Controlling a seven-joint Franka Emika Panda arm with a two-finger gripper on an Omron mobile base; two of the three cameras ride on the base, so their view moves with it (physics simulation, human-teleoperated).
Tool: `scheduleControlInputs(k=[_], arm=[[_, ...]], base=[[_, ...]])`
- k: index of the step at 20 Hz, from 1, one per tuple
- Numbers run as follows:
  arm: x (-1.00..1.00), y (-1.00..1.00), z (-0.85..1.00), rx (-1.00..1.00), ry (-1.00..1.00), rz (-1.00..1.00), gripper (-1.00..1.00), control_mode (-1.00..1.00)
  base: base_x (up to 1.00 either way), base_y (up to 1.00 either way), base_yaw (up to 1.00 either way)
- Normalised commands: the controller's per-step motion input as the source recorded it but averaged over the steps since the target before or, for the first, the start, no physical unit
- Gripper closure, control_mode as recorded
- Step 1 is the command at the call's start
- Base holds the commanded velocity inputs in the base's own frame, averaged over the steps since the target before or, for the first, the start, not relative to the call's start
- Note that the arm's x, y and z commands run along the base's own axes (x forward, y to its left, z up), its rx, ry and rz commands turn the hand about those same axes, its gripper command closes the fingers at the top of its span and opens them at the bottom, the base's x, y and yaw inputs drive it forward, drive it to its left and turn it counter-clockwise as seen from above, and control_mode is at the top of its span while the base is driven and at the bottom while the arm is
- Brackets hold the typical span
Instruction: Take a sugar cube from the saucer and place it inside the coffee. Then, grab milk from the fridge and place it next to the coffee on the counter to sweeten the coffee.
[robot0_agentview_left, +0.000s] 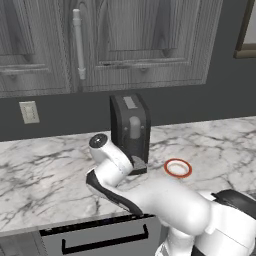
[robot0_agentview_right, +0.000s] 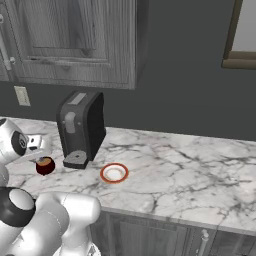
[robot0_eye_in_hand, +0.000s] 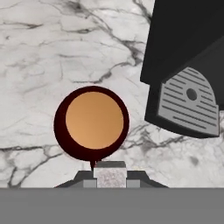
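Two fingertips (robot0_eye_in_hand: 83, 179) tight on sugar cube (robot0_eye_in_hand: 110, 177), above coffee (robot0_eye_in_hand: 92, 123).

The table (robot0_agentview_right: 190, 170) was a long white marble top with grey veins, set over dark grey cabinets. A tall black coffee machine (robot0_agentview_right: 81, 127) stood on it, close to the back wall. The coffee (robot0_agentview_right: 45, 165), a small dark red cup of brown liquid, sat on the marble just left of the machine's drip tray. The saucer (robot0_agentview_right: 114, 173), white with an orange-red rim, lay flat on the marble just right of the machine, apart from it.
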Motion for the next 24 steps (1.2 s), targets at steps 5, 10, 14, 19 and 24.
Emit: scheduleControlInputs(k=[5,10,14,19,24], arm=[[0.15,0.01,-0.25,0.00,0.00,0.00,1.00,-1.00],[0.16,0.00,-0.19,0.00,0.00,0.00,1.00,-1.00],[0.21,0.00,-0.13,0.00,0.00,0.00,1.00,-1.00],[0.17,0.01,-0.13,-0.01,0.00,0.00,1.00,-1.00],[0.11,0.08,-0.08,-0.02,0.00,0.00,-1.00,-1.00]], base=[[0.00,0.00,0.00],[0.00,0.00,0.00],[0.00,0.00,0.00],[0.00,0.00,0.00],[0.00,0.00,0.00]])
